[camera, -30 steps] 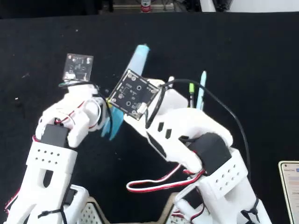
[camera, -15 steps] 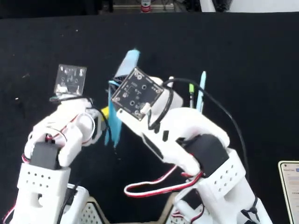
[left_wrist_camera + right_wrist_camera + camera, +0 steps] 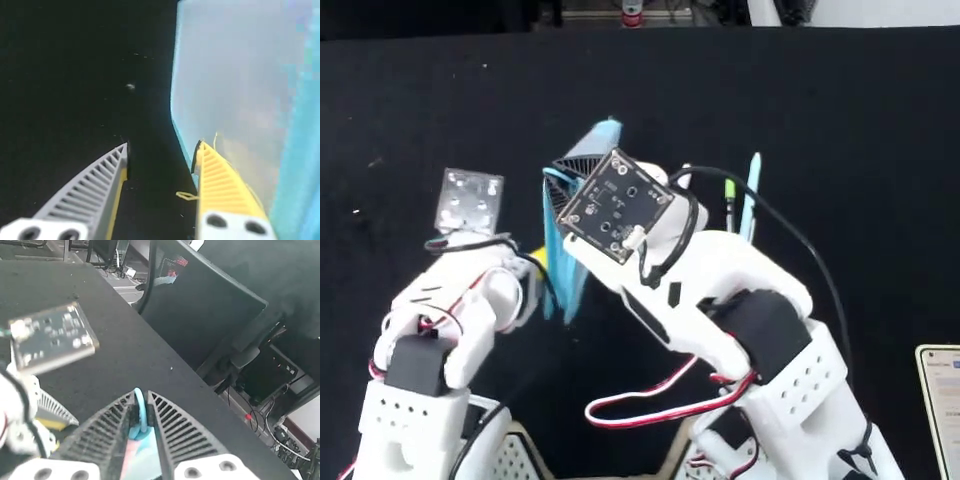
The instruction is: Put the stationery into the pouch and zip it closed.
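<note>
Pouch: your light blue pouch (image 3: 563, 262) is hanging upright between the two arms, and its upper corner is poking out behind the right arm's camera board (image 3: 616, 205).
Right gripper: your right gripper (image 3: 141, 399) is pinching the pouch by a thin blue strip at its edge. The dark ribbed fingers (image 3: 172, 430) are sitting narrow, with only that strip between them.
Left gripper: your left gripper (image 3: 161, 145) is standing wide and holding nothing, with black table (image 3: 65, 75) showing through the gap. The yellow finger (image 3: 220, 185) is sitting right at the pouch's edge, though you cannot tell whether it is touching. The grey finger (image 3: 95, 185) is hanging clear of the pouch.
Pens: a green-tipped pen (image 3: 729, 192) and a light blue pen (image 3: 753, 185) are lying side by side on the table beyond the right arm, apart from the pouch.
Left arm: it is sitting low beside the pouch in the high view.
</note>
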Robot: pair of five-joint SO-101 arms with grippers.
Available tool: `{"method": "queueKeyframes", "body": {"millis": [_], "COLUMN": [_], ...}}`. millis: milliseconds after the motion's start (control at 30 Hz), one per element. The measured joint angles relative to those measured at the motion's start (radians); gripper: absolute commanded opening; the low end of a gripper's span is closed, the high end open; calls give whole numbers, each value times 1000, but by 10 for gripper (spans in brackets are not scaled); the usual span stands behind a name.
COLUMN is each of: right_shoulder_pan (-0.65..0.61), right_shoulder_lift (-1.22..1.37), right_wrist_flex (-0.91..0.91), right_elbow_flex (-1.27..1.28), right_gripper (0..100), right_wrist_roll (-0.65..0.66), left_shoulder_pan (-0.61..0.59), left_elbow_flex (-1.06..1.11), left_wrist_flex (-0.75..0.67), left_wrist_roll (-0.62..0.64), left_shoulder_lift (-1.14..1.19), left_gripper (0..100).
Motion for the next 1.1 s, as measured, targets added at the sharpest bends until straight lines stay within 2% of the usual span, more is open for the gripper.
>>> {"method": "queueKeyframes", "body": {"millis": [233, 500, 600, 767, 1000, 1100], "right_shoulder_pan": [0, 0, 0, 0, -3, -3], "right_shoulder_lift": [0, -86, -110, -104, -60, -75], "right_wrist_flex": [14, 281, 315, 245, 189, 189], "right_elbow_flex": [0, -29, -29, -29, 31, 60], "right_gripper": [11, 11, 11, 11, 11, 11], "right_wrist_roll": [0, 0, 0, 0, 0, 0], "left_shoulder_pan": [66, 43, 38, -44, -259, -267], "left_elbow_flex": [0, 0, 0, 0, -44, -103], "left_wrist_flex": [0, 0, 0, -6, -43, -21], "left_wrist_roll": [-21, -29, -31, -31, -31, -74], "left_shoulder_lift": [0, 0, 0, 0, 3, 3], "left_gripper": [224, 224, 223, 224, 224, 224]}}
